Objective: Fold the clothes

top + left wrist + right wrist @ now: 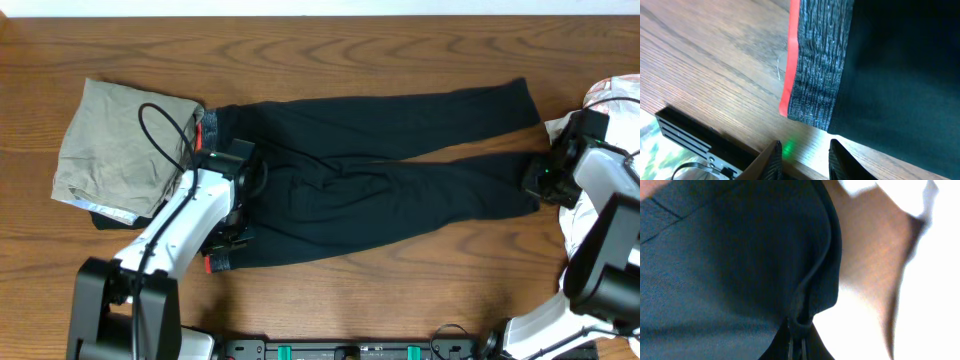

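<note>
Black trousers (380, 170) lie flat across the wooden table (300, 50), waistband (815, 75) to my left and both legs running off to my right, the upper leg angled slightly away from the lower one.

My left gripper (802, 152) is at the near corner of the waistband. Its fingers (772, 160) stand apart with only bare wood and a green glow between them, and they hold nothing. Just ahead of them is the grey ribbed band with its orange-red edge (790, 55), lying flat on the table.

My right gripper (797, 342) is at the far end of the lower leg, by the hem. Its fingers are pressed together on a fold of the black fabric, which bunches up into a ridge rising from the pinch. From overhead that gripper (540, 178) sits at the leg's end, with white cloth (610, 100) just beyond it at the table's right edge.

A khaki garment (120, 150) lies beside the waistband on the left, and my left arm's cable arches over it.
</note>
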